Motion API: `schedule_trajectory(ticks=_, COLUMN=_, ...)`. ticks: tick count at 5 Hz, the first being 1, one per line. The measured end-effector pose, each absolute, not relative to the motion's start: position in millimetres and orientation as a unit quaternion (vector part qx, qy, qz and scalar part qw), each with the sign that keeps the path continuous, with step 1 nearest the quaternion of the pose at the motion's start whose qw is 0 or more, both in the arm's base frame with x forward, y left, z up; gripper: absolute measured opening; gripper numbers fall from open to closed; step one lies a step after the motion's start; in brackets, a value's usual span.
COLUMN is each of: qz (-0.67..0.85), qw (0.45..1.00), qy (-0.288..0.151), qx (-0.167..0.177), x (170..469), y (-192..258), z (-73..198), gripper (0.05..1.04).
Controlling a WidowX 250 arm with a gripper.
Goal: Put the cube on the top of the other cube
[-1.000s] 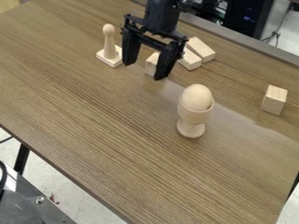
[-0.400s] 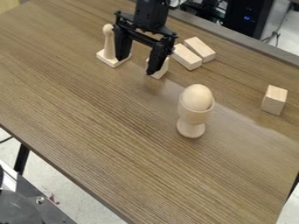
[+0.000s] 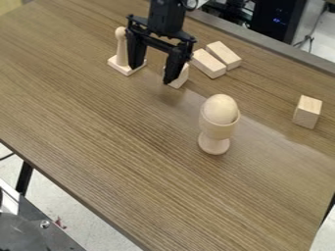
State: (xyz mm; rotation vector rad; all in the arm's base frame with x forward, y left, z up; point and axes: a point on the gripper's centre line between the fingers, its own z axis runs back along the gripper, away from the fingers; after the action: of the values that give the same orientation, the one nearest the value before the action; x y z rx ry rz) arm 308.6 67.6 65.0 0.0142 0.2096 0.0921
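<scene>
Nothing's been stacked yet: the gripper's (image 3: 151,73) jaws are spread wide, cubes (image 3: 179,77) (image 3: 307,112) still to be joined.

Pale smooth wood cube (image 3: 307,112); glossy wood-grain table (image 3: 118,142).

On the table (image 3: 98,147), a peg (image 3: 121,46) stands at the back left. Right of it, partly behind the gripper (image 3: 152,74), is one cube (image 3: 181,77). Behind that and to its right, two blocks (image 3: 208,63) lie side by side. An egg (image 3: 221,109) sits in a cup (image 3: 214,135) in front of them. The second cube (image 3: 307,112) rests well apart, at the right.
</scene>
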Motion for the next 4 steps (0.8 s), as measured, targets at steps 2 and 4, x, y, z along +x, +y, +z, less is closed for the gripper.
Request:
schedule_trajectory(ticks=2, qz=0.039, qw=0.993, qy=0.114, qx=0.006, x=319.7, y=64.9, z=51.6, gripper=1.000)
schedule_trajectory(ticks=4, qz=0.042, qw=0.993, qy=0.114, qx=0.013, x=327.4, y=66.7, z=47.8, gripper=1.000)
